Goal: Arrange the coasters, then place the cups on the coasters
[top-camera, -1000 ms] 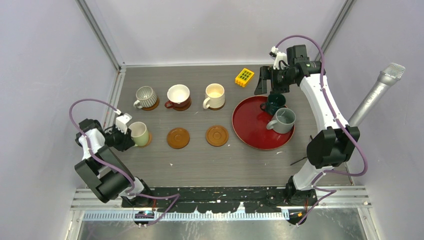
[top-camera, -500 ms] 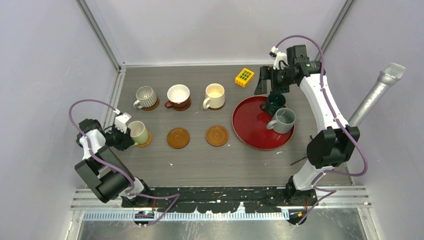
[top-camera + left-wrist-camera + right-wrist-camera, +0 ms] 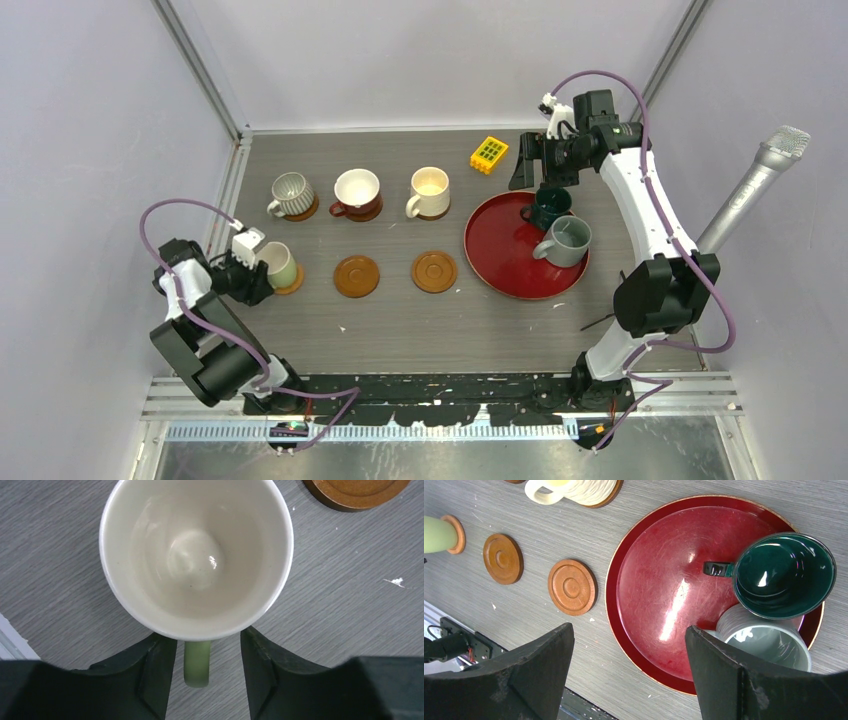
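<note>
The pale green cup (image 3: 279, 266) stands upright on a coaster (image 3: 293, 281) far to the left of the red tray (image 3: 500, 265), the farthest cup from it in the near row. Between that cup and the tray lie two bare coasters, one (image 3: 357, 276) midway and one (image 3: 434, 271) just left of the tray's rim, both flat on the bench (image 3: 400, 330). Beyond them, in the row farther back from the tray's near edge, three cups each sit on a coaster. The cream cup (image 3: 430, 190) is nearest the tray, the brown cup (image 3: 357, 190) with a white inside is next, and the grey-white ribbed cup (image 3: 291, 193) is farthest left. On the tray itself stand the dark teal cup (image 3: 549, 207) toward the far rim and the grey cup (image 3: 568, 240) just nearer, the two close together.

The left end effector (image 3: 209, 640), on the side of the green cup away from the tray, has its fingers (image 3: 160, 665) parted narrowly on either side of the cup's handle. A gap shows on each side, so it holds nothing. The right end effector (image 3: 629, 627) hangs above the tray's far side, over the teal cup, jaws spread wide and holding nothing. A yellow block (image 3: 489, 154) lies beyond the tray's far-left rim.
</note>
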Controlling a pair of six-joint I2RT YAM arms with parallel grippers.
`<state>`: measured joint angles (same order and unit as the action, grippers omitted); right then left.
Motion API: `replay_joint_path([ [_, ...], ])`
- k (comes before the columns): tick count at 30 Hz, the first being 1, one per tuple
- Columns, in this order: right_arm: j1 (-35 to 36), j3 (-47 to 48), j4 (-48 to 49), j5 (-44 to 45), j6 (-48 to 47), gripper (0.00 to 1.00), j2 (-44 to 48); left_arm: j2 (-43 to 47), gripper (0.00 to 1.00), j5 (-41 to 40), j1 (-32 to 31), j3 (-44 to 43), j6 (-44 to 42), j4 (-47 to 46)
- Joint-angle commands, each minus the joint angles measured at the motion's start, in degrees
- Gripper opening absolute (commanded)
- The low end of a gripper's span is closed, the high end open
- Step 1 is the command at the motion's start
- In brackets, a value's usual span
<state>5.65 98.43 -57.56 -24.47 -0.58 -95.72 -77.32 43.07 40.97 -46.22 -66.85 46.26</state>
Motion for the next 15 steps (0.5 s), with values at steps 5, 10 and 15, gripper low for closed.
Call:
replay_joint_path([
  [5, -0.07, 0.04, 0.61, 0.09, -0.87, 0.86, 2.86, 1.68, 0.67, 0.34, 0.37, -4.27, -4.95, 8.40],
  [10, 0.01, -0.26, 0.69, -0.45, -0.88, 0.86, 3.02, 3.04, 0.84, 0.75, 0.40, -8.42, -4.47, 12.34],
  [15, -0.03, -0.15, 0.96, -1.05, -0.60, 0.86, 2.78, 2.17, 0.92, 1.83, -0.01, -17.56, 0.69, 15.80],
])
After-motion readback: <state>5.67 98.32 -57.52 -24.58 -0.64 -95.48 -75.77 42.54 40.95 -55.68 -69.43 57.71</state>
